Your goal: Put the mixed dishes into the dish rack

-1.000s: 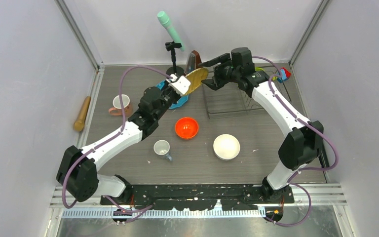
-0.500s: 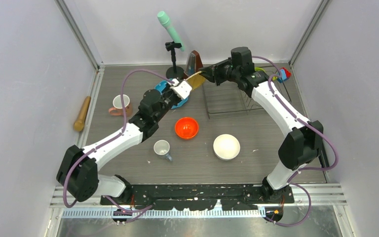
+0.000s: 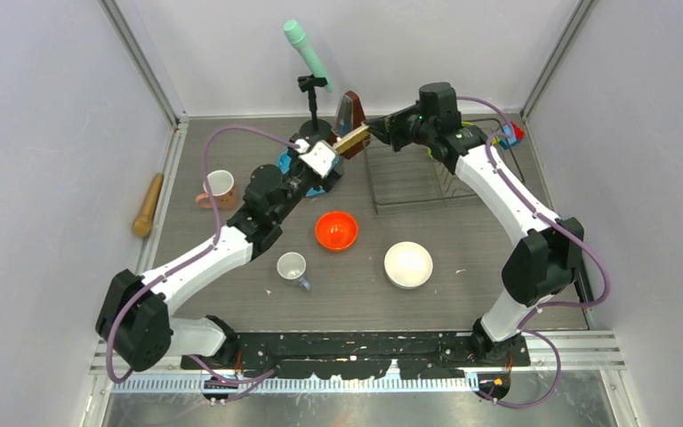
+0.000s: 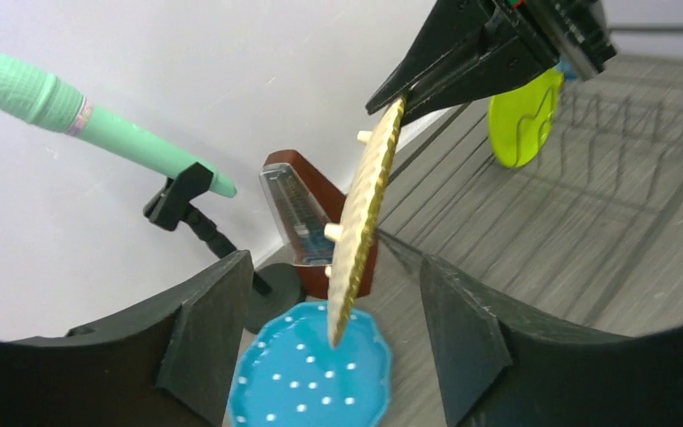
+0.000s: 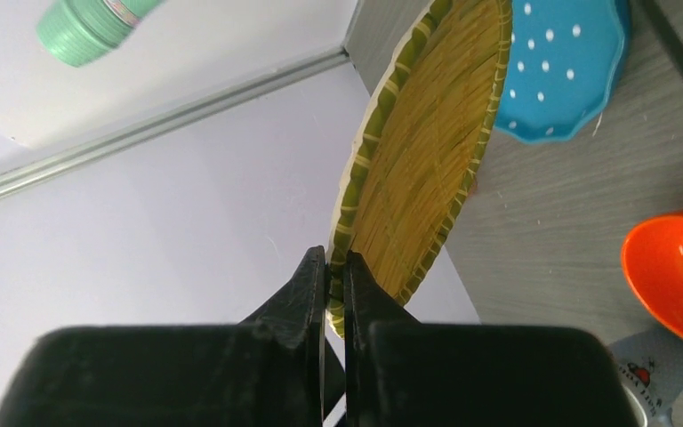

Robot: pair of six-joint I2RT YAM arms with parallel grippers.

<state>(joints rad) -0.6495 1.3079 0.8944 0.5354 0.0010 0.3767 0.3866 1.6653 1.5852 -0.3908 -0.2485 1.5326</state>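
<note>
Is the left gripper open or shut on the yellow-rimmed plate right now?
Open. The left gripper has its fingers wide apart, the yellow-rimmed plate edge-on between them, touching neither; the right gripper pinches its rim.

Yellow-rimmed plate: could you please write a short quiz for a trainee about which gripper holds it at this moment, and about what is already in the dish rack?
1. True or false: the right gripper pinches the yellow-rimmed plate by its rim.
2. The left gripper is: A) shut on the plate; B) open, not touching the plate; C) out of view.
3. Which plate already stands in the dish rack?

Key: 1 true; 2 B; 3 the lime-green plate.
</note>
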